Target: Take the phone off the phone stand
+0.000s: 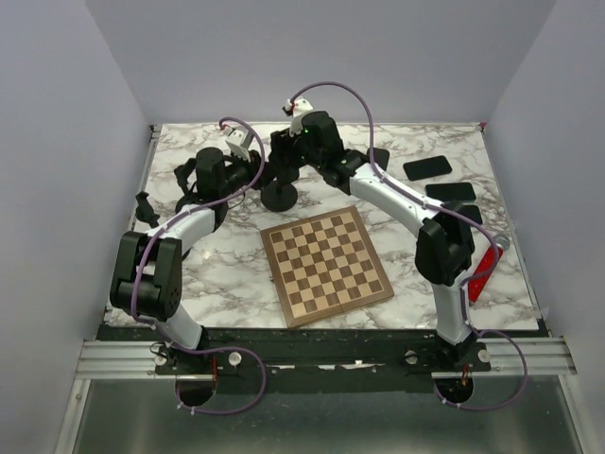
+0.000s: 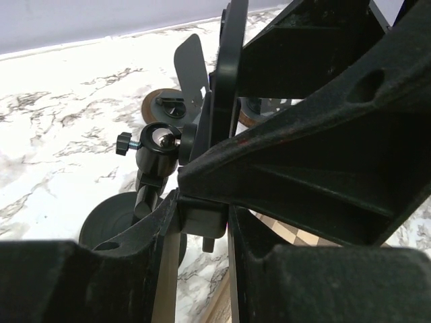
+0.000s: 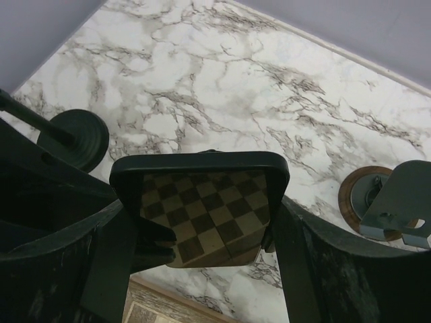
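The black phone (image 3: 202, 202) is upright, its screen mirroring the chessboard. My right gripper (image 3: 205, 225) is shut on its two side edges. In the left wrist view the phone (image 2: 230, 74) shows edge-on, above the black phone stand's ball joint (image 2: 158, 145) and round base (image 2: 108, 222). My left gripper (image 2: 202, 232) is shut on the stand's clamp block (image 2: 202, 215) just under the phone. From above, both grippers meet over the stand base (image 1: 280, 197), the left gripper (image 1: 251, 174) on its left and the right gripper (image 1: 285, 156) above it.
A wooden chessboard (image 1: 326, 265) lies in front of the stand. Black phones (image 1: 427, 167) lie flat at the back right, with a red object (image 1: 484, 270) near the right arm. A second stand with a wooden round base (image 3: 367, 195) stands behind.
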